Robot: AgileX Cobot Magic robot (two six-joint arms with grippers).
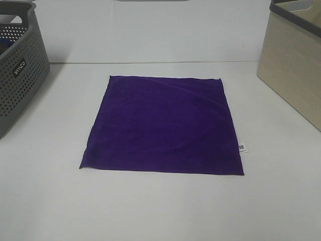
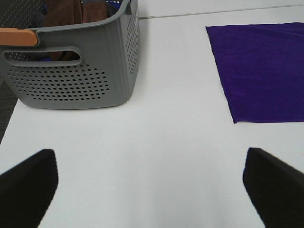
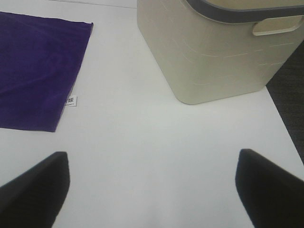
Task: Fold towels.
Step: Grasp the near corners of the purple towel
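Observation:
A purple towel [image 1: 163, 124] lies flat and spread out in the middle of the white table, with a small white label [image 1: 242, 148] at its right edge. It also shows in the left wrist view [image 2: 263, 71] and in the right wrist view [image 3: 33, 71]. No arm shows in the exterior high view. My left gripper [image 2: 152, 190] is open and empty over bare table, to the left of the towel. My right gripper [image 3: 152, 190] is open and empty over bare table, to the right of the towel.
A grey perforated basket [image 1: 17, 65] stands at the back left and holds brown cloth [image 2: 71, 12]. A beige bin [image 1: 296, 65] with a grey rim stands at the back right, also seen in the right wrist view [image 3: 213, 52].

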